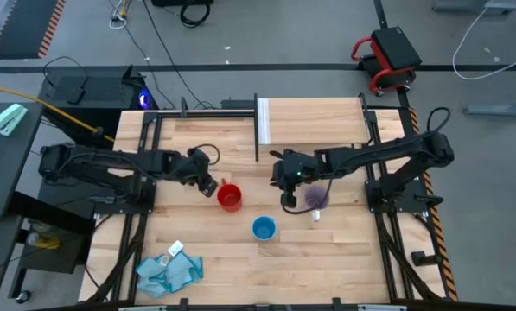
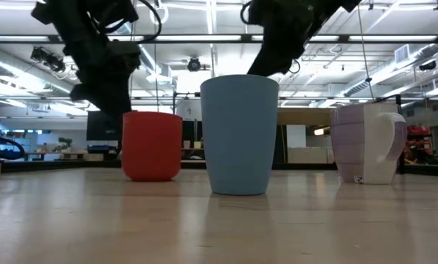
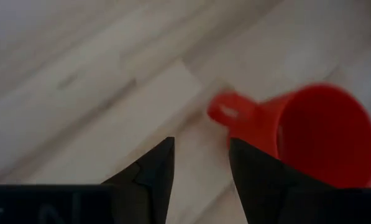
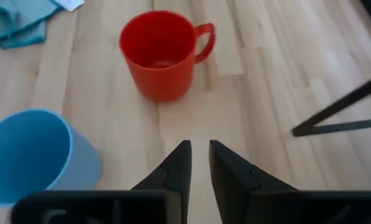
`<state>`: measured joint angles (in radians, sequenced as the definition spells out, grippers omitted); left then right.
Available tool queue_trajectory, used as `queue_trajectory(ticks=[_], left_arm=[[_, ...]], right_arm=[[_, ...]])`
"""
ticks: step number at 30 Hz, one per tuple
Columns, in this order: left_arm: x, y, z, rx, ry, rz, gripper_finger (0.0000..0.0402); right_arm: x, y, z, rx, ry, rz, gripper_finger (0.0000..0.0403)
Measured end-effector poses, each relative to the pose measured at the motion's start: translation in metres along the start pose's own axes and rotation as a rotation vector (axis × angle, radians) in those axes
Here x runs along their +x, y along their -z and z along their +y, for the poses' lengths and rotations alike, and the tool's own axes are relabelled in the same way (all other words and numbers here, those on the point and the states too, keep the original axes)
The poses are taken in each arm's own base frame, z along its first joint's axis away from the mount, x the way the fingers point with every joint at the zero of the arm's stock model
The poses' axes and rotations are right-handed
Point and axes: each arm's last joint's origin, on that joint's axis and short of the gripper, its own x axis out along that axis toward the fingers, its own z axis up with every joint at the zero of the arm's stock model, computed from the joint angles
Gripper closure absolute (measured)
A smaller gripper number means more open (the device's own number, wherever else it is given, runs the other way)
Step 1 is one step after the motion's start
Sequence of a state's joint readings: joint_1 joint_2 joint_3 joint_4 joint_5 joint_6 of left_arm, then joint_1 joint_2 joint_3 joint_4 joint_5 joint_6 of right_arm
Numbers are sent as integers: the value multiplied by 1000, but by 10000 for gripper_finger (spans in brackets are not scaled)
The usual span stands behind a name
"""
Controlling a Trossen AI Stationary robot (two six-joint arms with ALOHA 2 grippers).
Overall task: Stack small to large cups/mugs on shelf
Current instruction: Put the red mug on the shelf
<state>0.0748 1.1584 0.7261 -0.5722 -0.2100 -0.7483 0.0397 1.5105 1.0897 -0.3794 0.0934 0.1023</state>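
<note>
Three mugs stand upright on their bases on the tabletop: a red mug, a blue mug, and a lilac mug. The shelf stands at the far edge with nothing on it. My left gripper is open just left of the red mug, its fingers short of the handle. My right gripper hovers between the red and lilac mugs, with only a narrow slit between its fingers.
A light-blue cloth with a small white tag lies near the table's near-left corner. A black shelf post crosses the right wrist view. Bare wood lies between the mugs and the shelf.
</note>
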Motion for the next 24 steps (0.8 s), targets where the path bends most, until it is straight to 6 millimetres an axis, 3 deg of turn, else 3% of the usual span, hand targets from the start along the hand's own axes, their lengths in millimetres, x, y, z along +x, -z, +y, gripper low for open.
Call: queue_trajectory(ticks=[8,14,24], left_arm=[[17,-21,14,79,79,34,240],[35,-25,21,140,111,110,249],[48,-33,28,182,119,99,265]], right_arm=[[16,-18,6,-71,-96,-17,394],[29,-40,12,-99,-174,-37,397],[77,-40,19,-94,-244,63,400]])
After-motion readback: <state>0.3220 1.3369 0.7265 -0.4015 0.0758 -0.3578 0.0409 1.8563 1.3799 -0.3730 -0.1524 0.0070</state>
